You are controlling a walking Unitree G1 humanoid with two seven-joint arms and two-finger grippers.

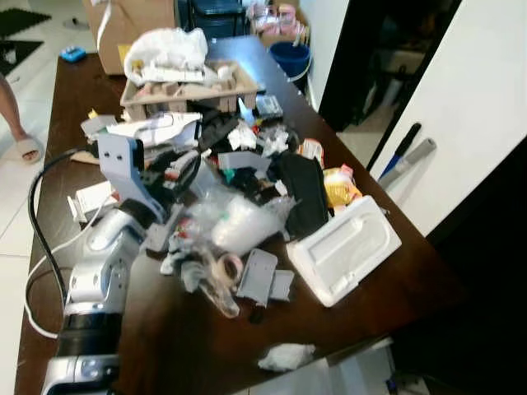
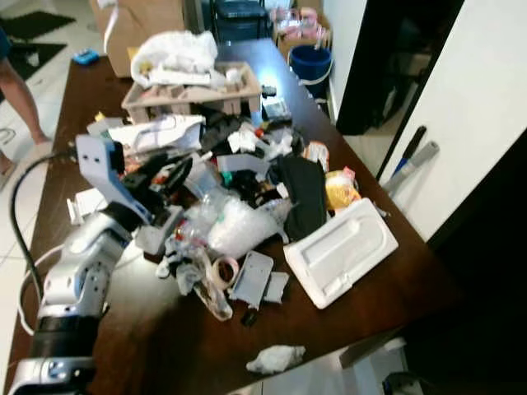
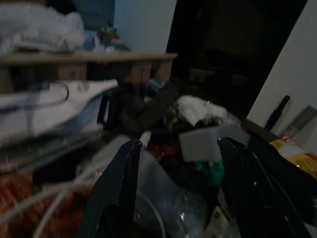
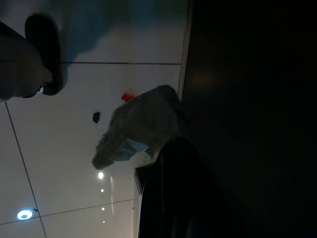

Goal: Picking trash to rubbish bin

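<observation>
**Left gripper over the messy table**

On the dark brown table [image 1: 395,271] lies a big heap of trash. The left gripper [image 1: 183,170] reaches out over the middle of the heap, and its two black fingers [image 3: 116,191] are spread apart with nothing between them. Right under them sits a crumpled clear plastic bag [image 1: 239,222]. Just past the fingers are a small grey card [image 3: 210,144] and a bit of green stuff [image 3: 210,171].

Near the table's right edge lies a white foam tray [image 1: 342,247], tipped at a slant. Beside it is a long black pouch [image 1: 303,193], and next to that a yellow snack packet [image 1: 339,188]. Close to the front of the heap are a roll of tape [image 1: 226,267] and a flat grey piece [image 1: 259,276]. A ball of white tissue [image 1: 286,356] sits alone at the front edge, apart from the heap.

At the far end stands a cardboard tray [image 1: 185,90] with a white plastic bag [image 1: 167,47] on top. A blue bucket [image 1: 290,58] stands on the floor past the table.

The right gripper [image 4: 168,198] hangs low in the dark beside the table edge, over white floor tiles; I cannot tell if it is open or closed.
</observation>
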